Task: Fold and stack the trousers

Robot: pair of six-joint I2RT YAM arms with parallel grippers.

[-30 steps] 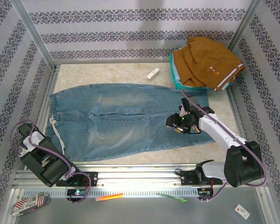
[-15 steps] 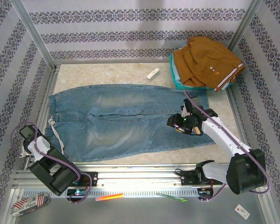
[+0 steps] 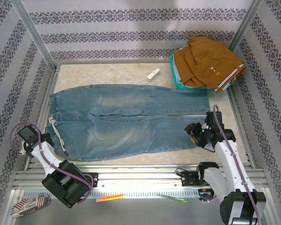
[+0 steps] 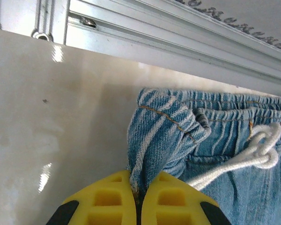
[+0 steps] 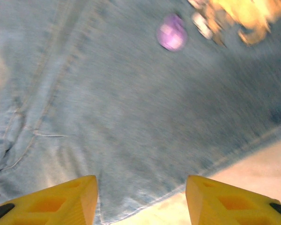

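The trousers (image 3: 131,119), faded denim with a gathered waist, lay flat across the table (image 3: 107,75), legs to the right. The left gripper (image 4: 136,199) pinched a bunched waistband corner beside the white cord (image 4: 246,157). The right gripper (image 5: 140,199) stood wide over the hem, having slid rightward over the leg. An orange garment (image 3: 206,61) was heaped on a teal basket (image 3: 174,77) behind.
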